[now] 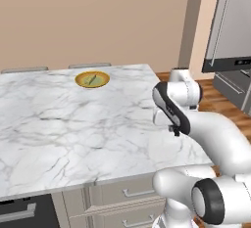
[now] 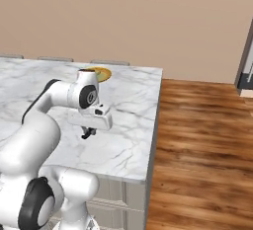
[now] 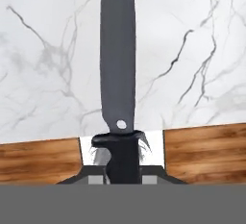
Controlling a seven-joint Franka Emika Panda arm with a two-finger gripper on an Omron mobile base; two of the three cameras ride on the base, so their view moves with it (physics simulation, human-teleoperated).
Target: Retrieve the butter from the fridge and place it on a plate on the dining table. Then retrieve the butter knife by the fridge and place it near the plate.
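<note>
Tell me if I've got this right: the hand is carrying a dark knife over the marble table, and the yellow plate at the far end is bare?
Not quite. The hand does hold the dark butter knife over the marble dining table, but the plate at the far end is not bare: the left base view shows a small pale stick, the butter, lying on it.

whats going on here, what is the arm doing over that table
The gripper is shut on the butter knife, whose dark blade points out over the dining table. The arm is holding it above the table's near right side. The plate sits toward the table's far edge, with a small pale piece lying on it that looks like the butter. The knife has not been set down yet.
</note>
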